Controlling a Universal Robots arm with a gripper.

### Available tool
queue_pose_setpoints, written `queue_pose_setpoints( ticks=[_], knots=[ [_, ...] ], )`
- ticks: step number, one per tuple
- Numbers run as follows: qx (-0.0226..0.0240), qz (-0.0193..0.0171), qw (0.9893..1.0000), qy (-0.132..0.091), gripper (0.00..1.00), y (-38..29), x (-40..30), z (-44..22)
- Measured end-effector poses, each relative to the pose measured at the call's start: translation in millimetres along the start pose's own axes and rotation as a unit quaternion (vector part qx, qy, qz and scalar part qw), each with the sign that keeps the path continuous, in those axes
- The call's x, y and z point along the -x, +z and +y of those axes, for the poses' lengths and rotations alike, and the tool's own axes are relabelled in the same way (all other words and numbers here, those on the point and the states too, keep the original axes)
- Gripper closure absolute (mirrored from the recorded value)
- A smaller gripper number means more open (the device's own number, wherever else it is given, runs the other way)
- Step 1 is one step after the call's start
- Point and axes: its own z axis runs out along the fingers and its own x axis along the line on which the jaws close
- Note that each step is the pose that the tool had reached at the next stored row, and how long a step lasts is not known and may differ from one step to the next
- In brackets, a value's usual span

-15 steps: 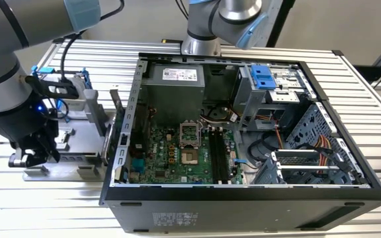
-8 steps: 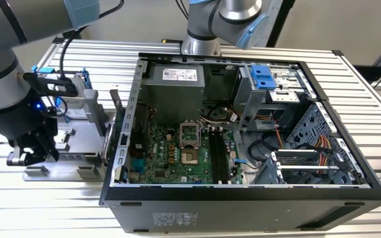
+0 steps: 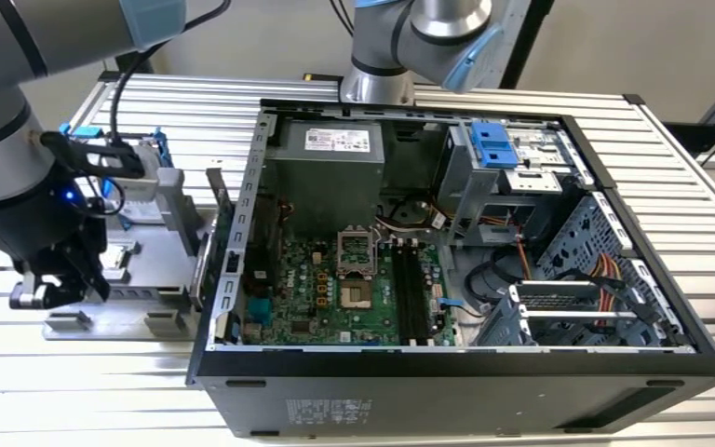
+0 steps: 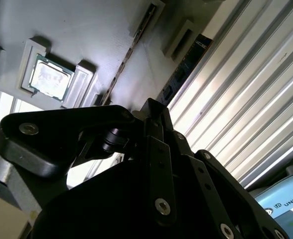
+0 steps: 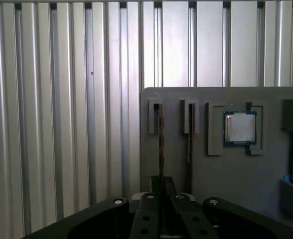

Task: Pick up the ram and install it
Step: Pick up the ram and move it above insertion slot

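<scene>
At nine o'clock from the open case [image 3: 457,386] in the exterior view, the hand [image 3: 66,284] hangs over a grey tray [image 5: 236,184] on the slatted counter [image 5: 62,124], gripping one ram [image 5: 160,144]. That ram is out of its slot, and a second stick [image 5: 190,149] stands on edge in the tray, beside one processor [image 5: 239,127]. Pick-up looks finished; the ram is not yet installed.
</scene>
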Motion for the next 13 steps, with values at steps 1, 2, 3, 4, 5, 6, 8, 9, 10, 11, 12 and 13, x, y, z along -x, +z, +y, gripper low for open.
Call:
queue_pose_setpoints(
  ticks=[1, 2, 3, 4, 5, 6, 8, 9, 10, 11, 12, 13],
  knots=[
    [0.0000, 0.0000, 1.0000, 0.000, 1.00, -0.5, 0.0, 0.0],
    [0.0000, 0.0000, 1.0000, 0.000, 1.00, -0.9, 0.0, 0.0],
    [0.0000, 0.0000, 1.0000, 0.000, 1.00, -1.5, 0.0, 0.0],
    [0.0000, 0.0000, 1.0000, 0.000, 1.00, -2.0, 0.0, 0.0],
    [-0.0001, 0.0000, 1.0000, 0.000, 1.00, -2.4, 0.0, 0.0],
    [0.0000, 0.0000, 1.0000, 0.000, 1.00, -3.0, 0.0, 0.0],
    [-0.0001, 0.0000, 1.0000, 0.000, 1.00, -4.0, 0.0, 0.1],
    [0.0000, 0.0000, 1.0000, 0.000, 1.00, -4.5, 0.0, 0.1],
    [0.0000, 0.0000, 1.0000, 0.000, 1.00, -5.0, 0.0, 0.1],
    [-0.0001, 0.0000, 1.0000, 0.000, 1.00, -5.5, 0.0, 0.1],
    [-0.0001, 0.0000, 1.0000, 0.000, 1.00, -6.0, 0.0, 0.1],
    [0.0000, 0.0000, 1.0000, 0.000, 1.00, -6.6, 0.0, 0.1]
  ],
)
